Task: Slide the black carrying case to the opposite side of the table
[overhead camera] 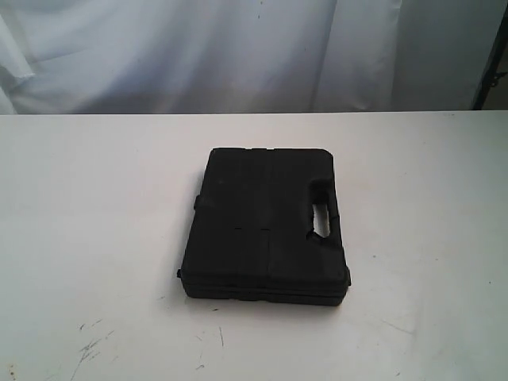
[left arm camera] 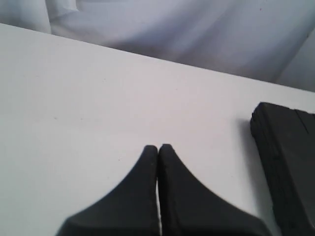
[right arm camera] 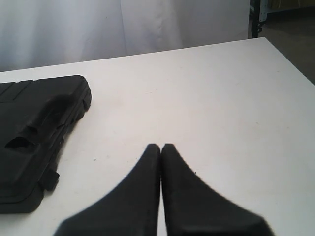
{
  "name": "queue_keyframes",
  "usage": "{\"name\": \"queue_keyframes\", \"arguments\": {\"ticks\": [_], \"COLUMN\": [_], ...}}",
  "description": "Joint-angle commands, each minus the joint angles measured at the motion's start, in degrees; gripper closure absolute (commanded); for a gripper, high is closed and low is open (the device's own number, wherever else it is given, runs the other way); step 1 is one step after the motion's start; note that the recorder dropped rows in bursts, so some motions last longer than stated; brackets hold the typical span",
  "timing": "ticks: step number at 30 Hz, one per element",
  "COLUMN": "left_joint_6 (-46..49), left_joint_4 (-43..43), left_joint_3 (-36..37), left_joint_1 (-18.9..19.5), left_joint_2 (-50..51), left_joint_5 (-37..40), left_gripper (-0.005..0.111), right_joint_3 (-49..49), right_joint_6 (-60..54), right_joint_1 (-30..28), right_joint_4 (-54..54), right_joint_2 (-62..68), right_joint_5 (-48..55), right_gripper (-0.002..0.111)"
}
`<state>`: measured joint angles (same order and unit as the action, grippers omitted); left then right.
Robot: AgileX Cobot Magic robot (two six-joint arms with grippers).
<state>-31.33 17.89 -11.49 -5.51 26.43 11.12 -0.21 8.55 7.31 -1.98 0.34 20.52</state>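
Observation:
The black carrying case lies flat near the middle of the white table, its handle cut-out toward the right. Neither arm shows in the exterior view. In the left wrist view my left gripper is shut and empty over bare tabletop, with one corner of the case off to the side, well apart from the fingertips. In the right wrist view my right gripper is also shut with nothing in it, and the case with its handle recess lies apart from it.
A white curtain hangs behind the table's far edge. Small dark scuff marks dot the near left of the tabletop. A dark stand rises past the table's far corner in the right wrist view.

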Motion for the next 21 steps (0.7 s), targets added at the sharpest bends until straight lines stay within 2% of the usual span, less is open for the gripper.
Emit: {"name": "queue_keyframes", "arguments": {"ticks": [1,6,16,18,21], "left_joint_6": [0.1,0.1,-0.1,2.2,12.5], "left_joint_4": [-0.7,-0.9,-3.4,-5.6,-13.1], "left_joint_3": [2.5,4.1,4.1,4.1,4.1], "left_joint_1": [3.1,5.6,5.5,5.1,5.1], "left_joint_2": [-6.0,-10.4,-12.3,-13.7,-16.4], "left_joint_5": [-0.6,-0.3,-0.4,0.7,4.6], "left_gripper": [0.107,0.107,0.107,0.107,0.107], "right_joint_3": [0.2,0.2,0.2,0.2,0.2], "right_joint_6": [-0.1,-0.1,-0.1,-0.1,-0.1], "right_joint_1": [-0.4,-0.4,-0.4,-0.4,-0.4], "right_joint_4": [0.1,0.1,0.1,0.1,0.1], "right_joint_2": [-0.3,-0.3,-0.3,-0.3,-0.3], "right_joint_5": [-0.4,-0.4,-0.4,-0.4,-0.4], "right_gripper": [0.108,0.108,0.108,0.108,0.108]}}
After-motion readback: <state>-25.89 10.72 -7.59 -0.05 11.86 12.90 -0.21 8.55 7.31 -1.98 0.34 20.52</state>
